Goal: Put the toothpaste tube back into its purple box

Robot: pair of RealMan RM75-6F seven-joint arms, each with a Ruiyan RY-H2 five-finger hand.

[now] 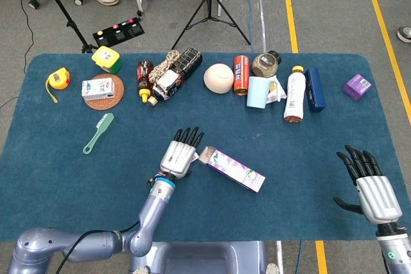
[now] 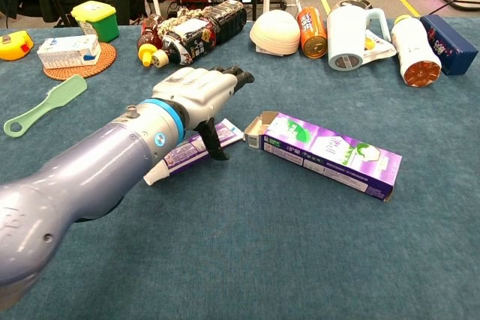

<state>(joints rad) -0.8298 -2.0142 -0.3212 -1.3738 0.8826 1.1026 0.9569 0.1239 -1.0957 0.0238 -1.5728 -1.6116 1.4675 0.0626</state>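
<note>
At the far left of the blue table [image 1: 58, 152] we see a green brush [image 1: 97, 133] lying flat. Further right, our left hand [image 1: 181, 155] hovers over the toothpaste tube [image 2: 187, 154], fingers stretched forward and thumb pointing down just in front of the tube. It does not grip the tube. The tube lies flat on the cloth, mostly covered in the head view, its end just beside the open flap of the purple box [image 1: 232, 168]. The box lies on its side, angled toward the right. At the far right, our right hand [image 1: 372, 190] rests with fingers spread, holding nothing.
</note>
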